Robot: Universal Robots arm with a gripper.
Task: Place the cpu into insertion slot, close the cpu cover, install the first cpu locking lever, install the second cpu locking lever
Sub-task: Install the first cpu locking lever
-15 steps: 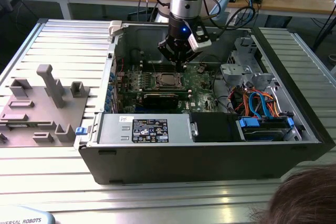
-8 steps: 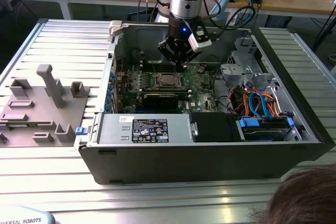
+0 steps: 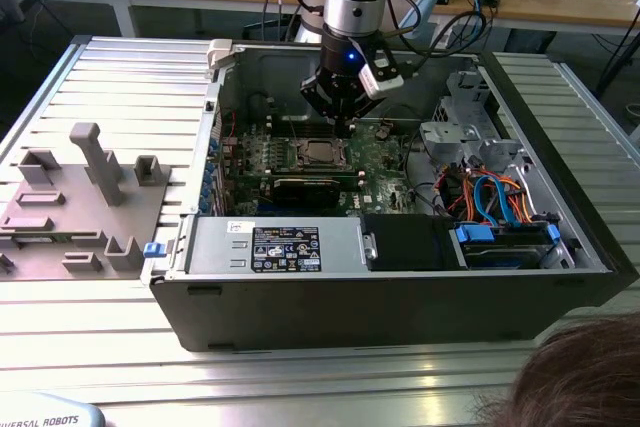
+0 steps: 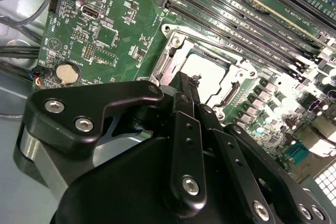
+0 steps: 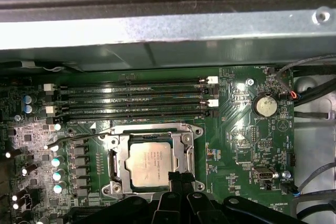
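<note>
Silver-grey metal top up, the cpu (image 5: pixel 149 162) lies flat in the insertion slot (image 5: pixel 197 130), and the cpu cover (image 5: pixel 113 162) frames it. In the first wrist view one corner of the chip is hidden behind the gripper (image 5: pixel 178 178), whose fingers meet in a single narrow black tip with nothing visible between them. Whether that tip touches the cover cannot be made out. A thin wire lever (image 5: pixel 79 138) juts past a socket corner over the green board (image 5: pixel 236 145); its latch state is unclear. In the exterior view the arm hides part of the computer case (image 3: pixel 400 297).
</note>
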